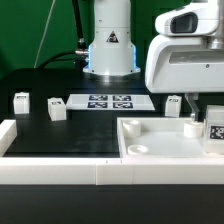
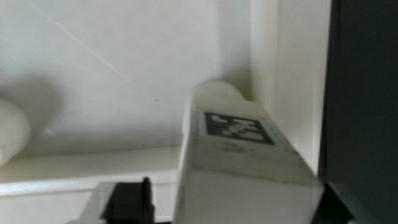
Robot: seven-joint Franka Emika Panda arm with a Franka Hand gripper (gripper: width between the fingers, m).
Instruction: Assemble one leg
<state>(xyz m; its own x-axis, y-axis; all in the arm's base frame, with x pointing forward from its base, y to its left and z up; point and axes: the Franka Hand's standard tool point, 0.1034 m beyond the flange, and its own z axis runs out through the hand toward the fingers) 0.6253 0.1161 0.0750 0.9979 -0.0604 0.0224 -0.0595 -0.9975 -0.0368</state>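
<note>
Your end effector [image 1: 212,118] sits at the right edge of the exterior view, low over the tray-like part, and it is still closing on the leg [image 1: 214,130], whose tag shows just under the arm's white housing. In the wrist view the leg [image 2: 240,150] fills the lower middle of the frame, tilted, tag face toward the camera, with both dark fingers [image 2: 128,200] visible at the bottom edge, one on each side of the post; you can only judge the grip as wide and not yet holding, not confirm it.

Treat the leg as a light, rigid plastic post with smooth faces that may slip or twist between the pads, so hold it across two flat opposite sides near mid-height, leaving the bottom end free for the socket.

Around it lies the white tray [image 1: 160,140], with a round socket [image 1: 137,147] toward its lower left corner and another socket just beside the leg. Further out on the black surface [image 1: 70,135] you have three more legs at left, near [image 1: 21,100], [image 1: 57,112] and [image 1: 53,101], plus the marker board [image 1: 110,101] at upper centre
</note>
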